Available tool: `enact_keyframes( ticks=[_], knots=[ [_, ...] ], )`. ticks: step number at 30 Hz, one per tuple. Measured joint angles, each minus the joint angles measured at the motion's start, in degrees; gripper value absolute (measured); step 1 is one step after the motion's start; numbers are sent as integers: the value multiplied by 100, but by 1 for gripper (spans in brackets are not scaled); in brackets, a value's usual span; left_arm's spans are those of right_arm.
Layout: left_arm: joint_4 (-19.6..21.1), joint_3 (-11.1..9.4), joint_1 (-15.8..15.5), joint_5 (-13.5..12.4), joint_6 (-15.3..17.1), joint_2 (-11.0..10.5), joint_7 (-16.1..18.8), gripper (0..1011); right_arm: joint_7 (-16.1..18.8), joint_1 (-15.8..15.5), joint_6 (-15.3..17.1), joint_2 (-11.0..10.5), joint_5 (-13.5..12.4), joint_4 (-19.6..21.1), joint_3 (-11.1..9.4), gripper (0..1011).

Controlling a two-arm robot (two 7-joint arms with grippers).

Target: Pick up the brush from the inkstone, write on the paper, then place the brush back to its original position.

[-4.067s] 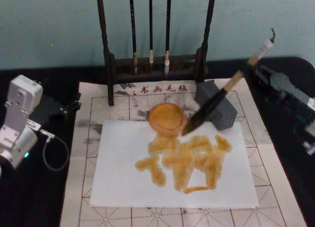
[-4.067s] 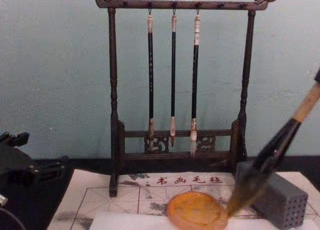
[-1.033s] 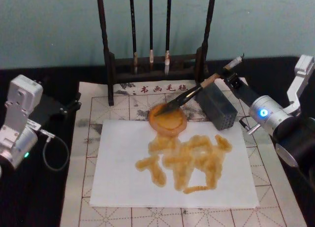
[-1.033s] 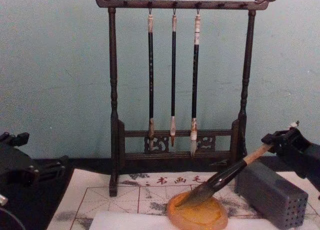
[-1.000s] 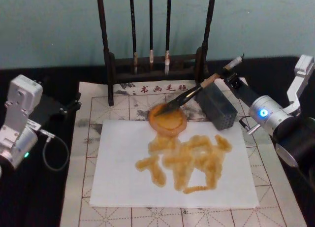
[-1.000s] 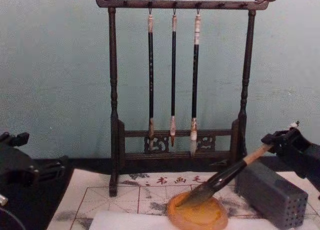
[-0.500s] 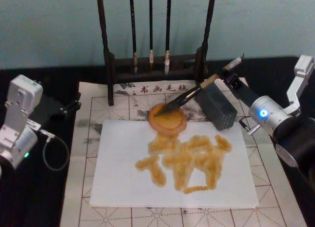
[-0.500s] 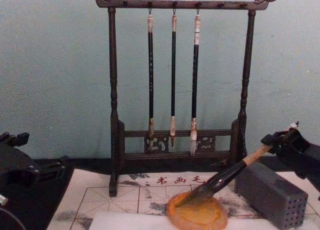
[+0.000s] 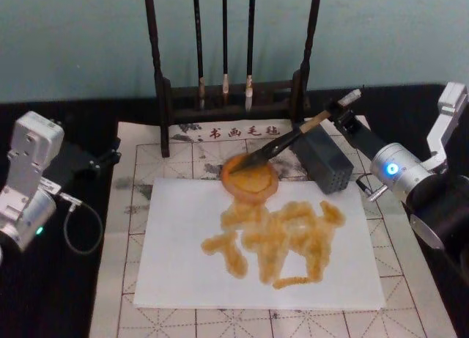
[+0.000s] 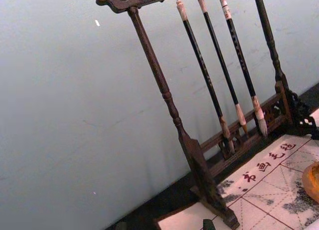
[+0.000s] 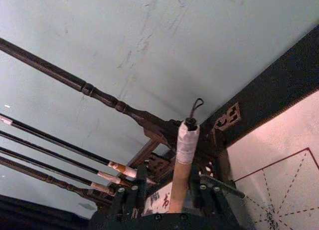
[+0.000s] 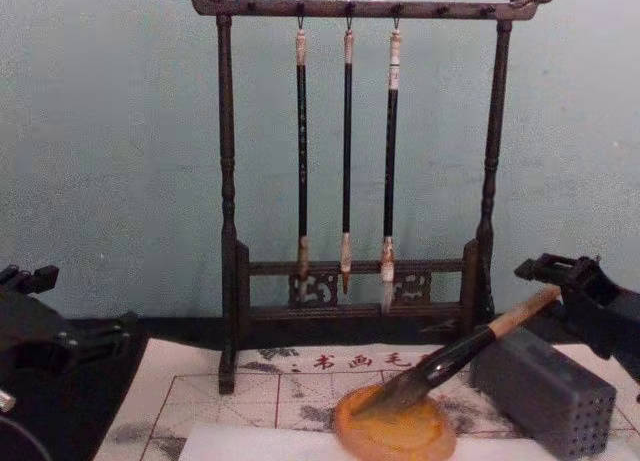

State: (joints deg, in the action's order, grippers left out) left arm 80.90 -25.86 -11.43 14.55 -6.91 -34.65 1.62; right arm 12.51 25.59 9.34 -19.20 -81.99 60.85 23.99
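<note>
The large tan-shafted calligraphy brush (image 9: 287, 141) lies slanted, tuft on the round amber inkstone (image 9: 250, 178), shaft propped on the grey block (image 9: 325, 157), its cap toward my right gripper (image 9: 343, 111), whose fingers look parted around it.

The brush (image 9: 282, 144) lies tilted with its tuft in the inkstone (image 9: 250, 178), which sits at the paper's (image 9: 176, 265) far edge, the grey block (image 9: 327, 161) to its right, the brush rack (image 9: 231, 96) behind.
</note>
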Motion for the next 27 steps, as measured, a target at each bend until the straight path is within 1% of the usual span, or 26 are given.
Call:
enact_keyframes(
  ticks=[1, 4, 5, 6, 7, 8, 10, 11, 13, 14, 15, 16, 18, 27],
  knots=[
    [0, 0, 0, 0, 0, 0, 0, 1001, 1, 0, 0, 0, 0, 0, -1, 551],
    [0, 0, 0, 0, 0, 0, 0, 1001, 2, 0, -1, 0, -1, 0, -3, 660],
    [0, 0, 0, 0, 0, 0, 0, 1001, 3, 0, -1, 0, -1, 0, -3, 678],
    [0, 0, 0, 0, 0, 0, 0, 1001, 4, 0, -2, 0, -2, 0, -3, 718],
    [0, 0, 0, 0, 0, 0, 0, 1001, 4, 0, -2, 0, -2, 0, -3, 718],
    [0, 0, 0, 0, 0, 0, 0, 1001, 4, 0, -2, 0, -2, 0, -3, 775],
    [0, 0, 0, 0, 0, 0, 0, 1001, 5, 0, -3, 0, -2, 0, -3, 811],
    [0, 0, 0, 0, 0, 0, 0, 1001, 5, 0, -3, 0, -2, 0, -3, 865],
    [0, 0, 0, 0, 0, 0, 0, 1001, 5, 0, -4, 0, -2, 0, -3, 900],
    [0, 0, 0, 0, 0, 0, 0, 1001, 5, 0, -4, 0, -2, 0, -3, 946],
    [0, 0, 0, 0, 0, 0, 0, 1001, 5, 0, -3, 0, -2, 0, -3, 946],
    [0, 0, 0, 0, 0, 0, 0, 1001, 5, 0, -4, 0, -2, 0, -3, 980],
    [0, 0, 0, 0, 0, 0, 0, 1001, 5, 0, -4, 0, -2, 0, -3, 1003],
    [0, 0, 0, 0, 0, 0, 0, 1001, -9, -29, -4, -14, -15, 27, -15, 1002]
  ],
)
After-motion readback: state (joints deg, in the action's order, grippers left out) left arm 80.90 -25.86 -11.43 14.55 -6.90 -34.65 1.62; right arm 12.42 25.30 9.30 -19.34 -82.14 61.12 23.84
